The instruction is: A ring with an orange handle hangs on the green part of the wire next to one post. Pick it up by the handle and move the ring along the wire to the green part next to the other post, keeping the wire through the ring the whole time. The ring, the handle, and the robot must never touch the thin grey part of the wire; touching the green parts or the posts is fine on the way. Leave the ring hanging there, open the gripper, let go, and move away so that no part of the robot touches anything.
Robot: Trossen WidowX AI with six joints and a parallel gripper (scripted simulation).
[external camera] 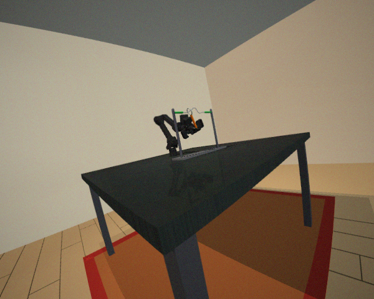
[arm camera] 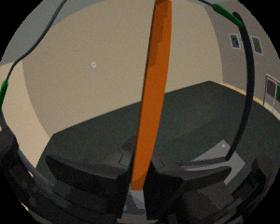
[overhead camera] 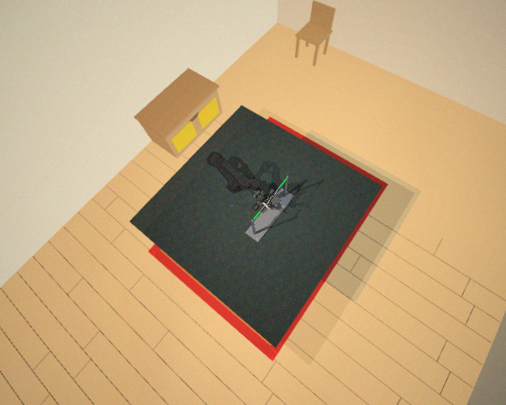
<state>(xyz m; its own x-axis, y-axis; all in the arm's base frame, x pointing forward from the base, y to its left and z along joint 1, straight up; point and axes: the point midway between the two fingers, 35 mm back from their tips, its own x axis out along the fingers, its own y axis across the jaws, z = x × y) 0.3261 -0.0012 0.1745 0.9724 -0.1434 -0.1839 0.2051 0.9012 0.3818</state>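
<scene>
between the posts (overhead camera: 287,186) (external camera: 214,128) (arm camera: 249,89), grasping the orange handle (overhead camera: 269,204) (external camera: 193,121) (arm camera: 154,93) low with the claw (overhead camera: 271,199) (external camera: 197,127) (arm camera: 139,140), holding the ring (overhead camera: 265,204) (external camera: 187,111) around the thin grey wire (overhead camera: 276,191) (external camera: 199,111) (arm camera: 34,48): probably light and stiff, best pinched down there by the flat sides, without any pivoting.

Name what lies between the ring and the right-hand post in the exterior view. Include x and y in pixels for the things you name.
Between ring (overhead camera: 265,204) (external camera: 187,111) and right-hand post (overhead camera: 287,186) (external camera: 214,128) (arm camera: 4,122), the exterior view shows bent thin grey wire (overhead camera: 274,194) (external camera: 199,112) (arm camera: 35,47), then a green part (overhead camera: 283,181) (external camera: 207,111) (arm camera: 3,95).
</scene>
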